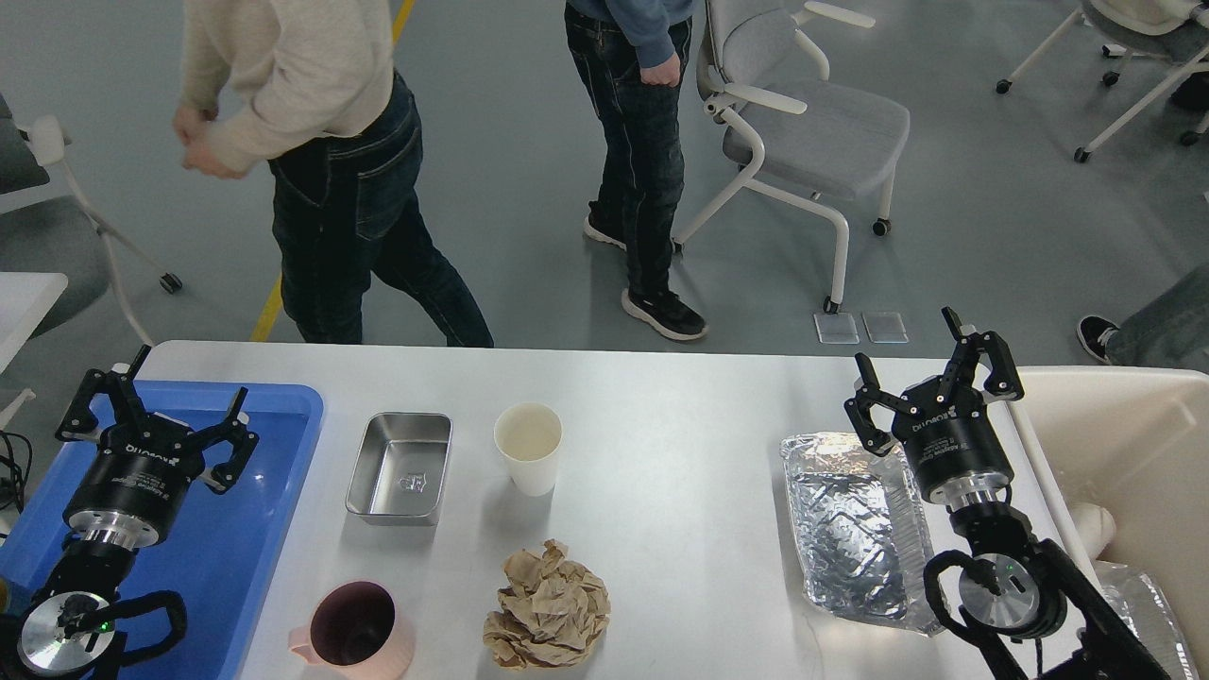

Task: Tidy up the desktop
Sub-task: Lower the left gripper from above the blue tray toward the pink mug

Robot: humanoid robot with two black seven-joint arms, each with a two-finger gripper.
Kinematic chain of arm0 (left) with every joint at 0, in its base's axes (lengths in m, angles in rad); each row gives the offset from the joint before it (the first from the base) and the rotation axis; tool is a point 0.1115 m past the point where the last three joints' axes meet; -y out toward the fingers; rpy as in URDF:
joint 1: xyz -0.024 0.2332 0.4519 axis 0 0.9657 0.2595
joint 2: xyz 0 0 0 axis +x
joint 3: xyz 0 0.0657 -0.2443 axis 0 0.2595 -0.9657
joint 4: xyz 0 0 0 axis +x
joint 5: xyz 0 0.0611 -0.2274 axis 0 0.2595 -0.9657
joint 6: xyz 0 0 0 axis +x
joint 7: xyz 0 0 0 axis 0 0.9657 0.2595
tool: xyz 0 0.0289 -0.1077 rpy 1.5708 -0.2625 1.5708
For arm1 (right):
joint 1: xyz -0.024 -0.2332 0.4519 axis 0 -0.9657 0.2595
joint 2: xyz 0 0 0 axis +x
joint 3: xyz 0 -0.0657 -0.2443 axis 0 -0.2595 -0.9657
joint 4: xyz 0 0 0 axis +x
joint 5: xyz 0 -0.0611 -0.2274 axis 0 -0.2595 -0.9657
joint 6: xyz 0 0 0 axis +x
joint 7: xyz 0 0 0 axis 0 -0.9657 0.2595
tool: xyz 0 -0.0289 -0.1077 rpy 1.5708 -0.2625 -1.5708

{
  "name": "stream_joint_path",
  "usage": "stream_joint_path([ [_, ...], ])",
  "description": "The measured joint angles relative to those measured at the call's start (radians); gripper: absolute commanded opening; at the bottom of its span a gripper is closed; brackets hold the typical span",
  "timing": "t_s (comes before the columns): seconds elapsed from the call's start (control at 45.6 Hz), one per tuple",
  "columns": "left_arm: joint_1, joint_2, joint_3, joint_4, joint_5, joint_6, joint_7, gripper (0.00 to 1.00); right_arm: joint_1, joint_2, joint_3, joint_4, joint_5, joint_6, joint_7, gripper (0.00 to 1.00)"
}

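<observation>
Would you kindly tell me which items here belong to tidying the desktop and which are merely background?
Part of the job:
desktop
steel tray
paper cup
pink mug
crumpled brown paper
foil container
blue tray
cream bin

Just background:
grey chair
two standing people

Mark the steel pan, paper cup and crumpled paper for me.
steel pan (399,469), head view, on its inner floor.
paper cup (529,436), head view, on its inside.
crumpled paper (547,609), head view, on its middle.

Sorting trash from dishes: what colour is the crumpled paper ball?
Light brown, kraft-like crumpled paper ball, seen in the head view.
</observation>
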Motion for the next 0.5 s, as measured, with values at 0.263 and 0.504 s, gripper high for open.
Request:
stream_joint_path([
  [0.263,0.001,0.006,-0.013,-0.001,-0.008,-0.001,-0.003,0.97,0.0,0.0,0.0,0.0,0.0,0.002,0.0,1.0],
  [0.504,0.001,0.015,-0.018,-0.001,-0.011,0.004,-0.008,0.97,0.0,0.0,0.0,0.0,0.0,0.003,0.0,1.0],
])
